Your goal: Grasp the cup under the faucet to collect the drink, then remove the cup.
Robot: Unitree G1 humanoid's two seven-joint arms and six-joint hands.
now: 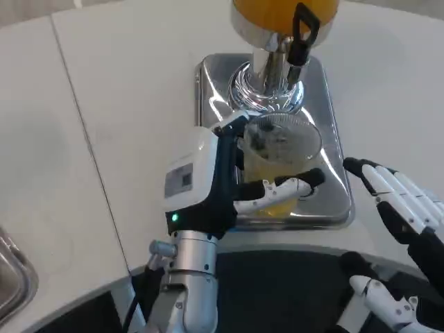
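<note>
- The left hand (229,184) was wrapped round the cup (277,166), its white back turned up, one finger lying across the cup's near wall and the others reaching behind it; it gripped the cup at about mid-height.
- The right hand (399,201) hung just right of the cup, fingers spread and straight, holding nothing and touching neither cup nor tray (333,173).
- The cup stood on the steel tray, directly below the faucet (267,87). It was clear plastic, upright, with pale yellow drink showing low in it; how full it was I could not tell.
- Judged as a thing to handle: thin-walled and soft, so a hard squeeze would probably buckle it and push drink over the rim. Light when empty, heavier and sloshy once filled, and likely slick if wet.
- The best hold seemed the middle of the wall, gentle and even, keeping it level when drawn off the tray.
- Beyond the cup rose the dispenser (284,14) with its orange tank and a black lever (304,35), all on the white bench (125,83).
</note>
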